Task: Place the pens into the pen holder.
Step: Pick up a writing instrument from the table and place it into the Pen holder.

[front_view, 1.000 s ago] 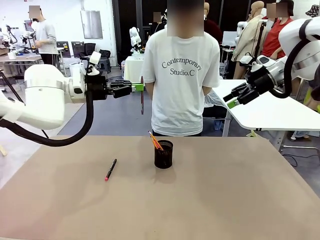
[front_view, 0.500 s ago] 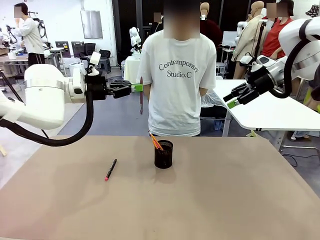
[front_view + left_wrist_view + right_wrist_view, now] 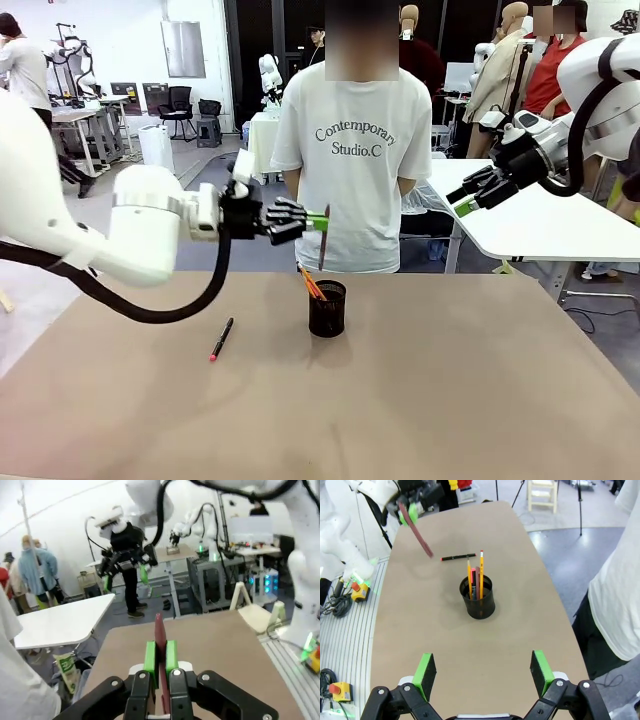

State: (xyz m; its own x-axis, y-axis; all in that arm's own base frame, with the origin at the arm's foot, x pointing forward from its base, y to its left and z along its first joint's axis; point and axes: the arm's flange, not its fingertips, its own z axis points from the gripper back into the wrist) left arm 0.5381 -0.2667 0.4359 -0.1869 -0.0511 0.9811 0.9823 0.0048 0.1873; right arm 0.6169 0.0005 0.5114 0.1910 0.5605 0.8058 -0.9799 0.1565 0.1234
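Right of pen holder (image 3: pixel 327 308), bare tabletop (image 3: pixel 490 390)

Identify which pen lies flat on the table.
The black, red-tipped pen; the rest stand in the pen holder, and the left gripper holds the reddish-brown pen.

The left gripper (image 3: pixel 320 221) is carrying the reddish-brown pen (image 3: pixel 322 245) rightward and lower, bringing it over the pen holder (image 3: pixel 327 308)

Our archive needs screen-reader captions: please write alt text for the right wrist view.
The open right gripper hovers over a tan table where a black mesh pen holder holds orange and reddish pens; a black red-tipped pen lies beyond, and the left gripper grips a reddish-brown pen.
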